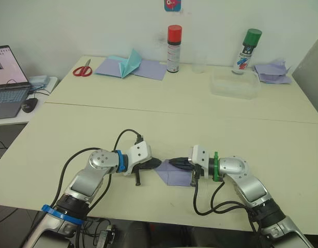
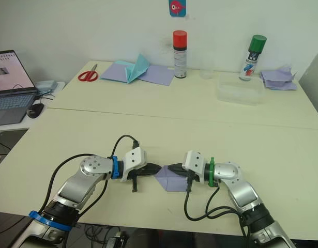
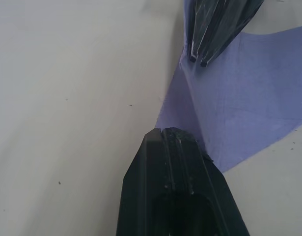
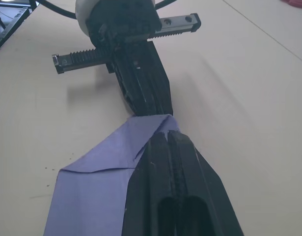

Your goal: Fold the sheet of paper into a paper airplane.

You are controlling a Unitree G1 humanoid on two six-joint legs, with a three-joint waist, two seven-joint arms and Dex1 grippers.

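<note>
Left gripper [image 3: 171,133]: jaws clenched, tip on the pointed left corner of the sheet of paper [image 1: 171,174].
Right gripper [image 4: 167,134]: jaws clenched, pressing the sheet's upper folded edge, tip nearly meeting the left gripper's.
Sheet of paper: flat on the table [image 1: 148,124], between both grippers.
Hidden: the sheet's right edge, behind the right gripper.

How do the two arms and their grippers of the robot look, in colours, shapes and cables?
Both arms are silver-grey metal with rounded joints and white blocks at the wrists. The left arm carries blue rings, the right arm a green ring. Loose black cables loop beside each arm. The left gripper and the right gripper each have two black tapered fingers. The right wrist view shows a black toothed rack across the left gripper's base.
</note>
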